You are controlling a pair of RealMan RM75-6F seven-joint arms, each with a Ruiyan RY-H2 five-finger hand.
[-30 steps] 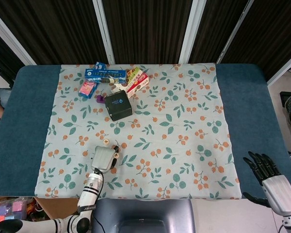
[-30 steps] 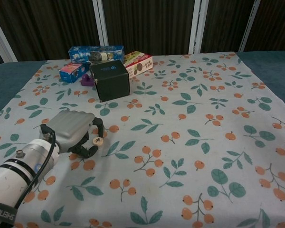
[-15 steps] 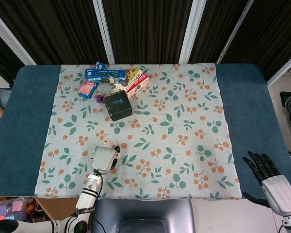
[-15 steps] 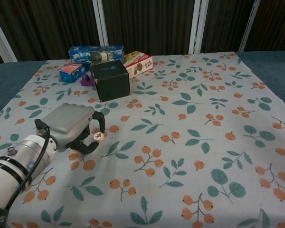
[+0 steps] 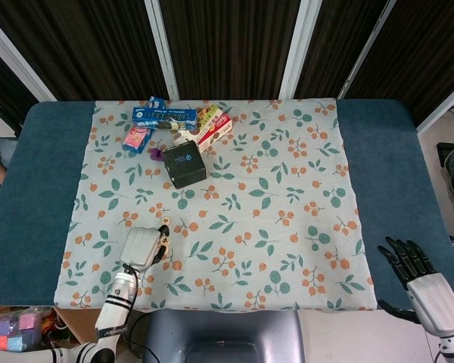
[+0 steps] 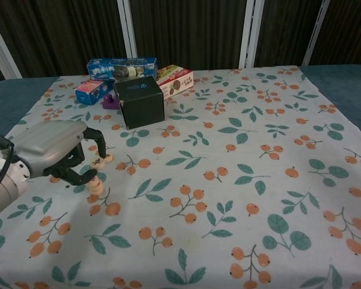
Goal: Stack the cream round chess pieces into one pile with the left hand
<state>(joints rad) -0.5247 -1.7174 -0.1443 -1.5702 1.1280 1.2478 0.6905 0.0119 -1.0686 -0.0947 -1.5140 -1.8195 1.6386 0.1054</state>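
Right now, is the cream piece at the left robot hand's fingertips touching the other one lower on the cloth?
Apart. The chest view shows a strip of patterned cloth between the cream piece at the left robot hand fingertips and the lower cream piece.

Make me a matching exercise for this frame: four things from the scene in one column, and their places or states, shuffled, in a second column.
Things:
1. left hand
2. right hand
3. black box
4. cream piece on the cloth

Places or states:
A. off the cloth, at the near right edge of the table, holding nothing
B. lying on the flowered cloth just below the left hand's fingers
C. over the near left of the cloth, pinching a cream chess piece
D. standing in front of the snack boxes at the far left

Pairs: 1-C, 2-A, 3-D, 4-B
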